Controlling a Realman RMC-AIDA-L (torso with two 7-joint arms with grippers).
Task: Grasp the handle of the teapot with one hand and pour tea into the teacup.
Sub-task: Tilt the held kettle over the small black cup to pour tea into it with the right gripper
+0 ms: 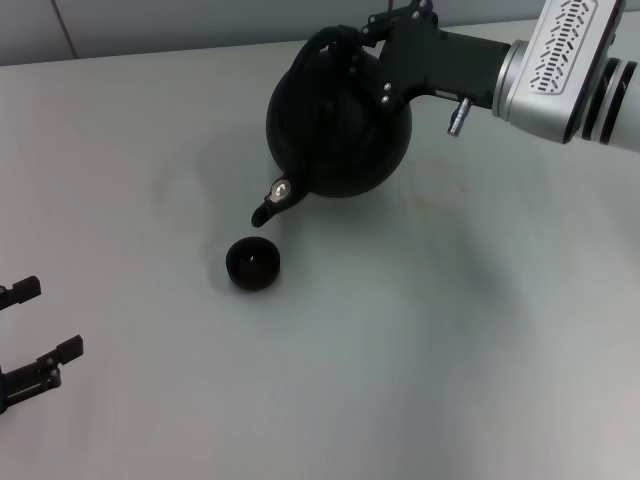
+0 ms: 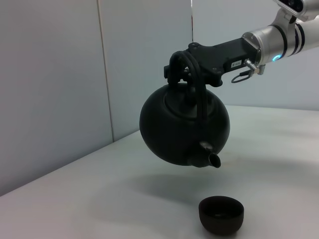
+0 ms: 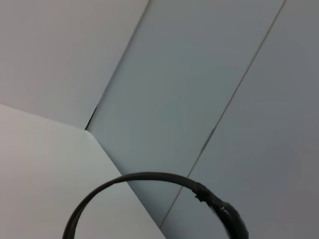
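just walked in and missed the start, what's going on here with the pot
The right gripper holds the black teapot by its arched handle, lifted clear of the white table. The pot is tipped with its spout pointing down toward the small dark teacup, which sits on the table just below and ahead of the spout. No tea can be seen flowing. The left gripper rests open at the near left edge, away from both.

The head view looks down on the table (image 1: 420,340); the low left wrist view faces sideways, sharing teapot (image 1: 335,130) and cup (image 1: 252,264); the right wrist view, probably close, looks along the handle (image 3: 164,180).
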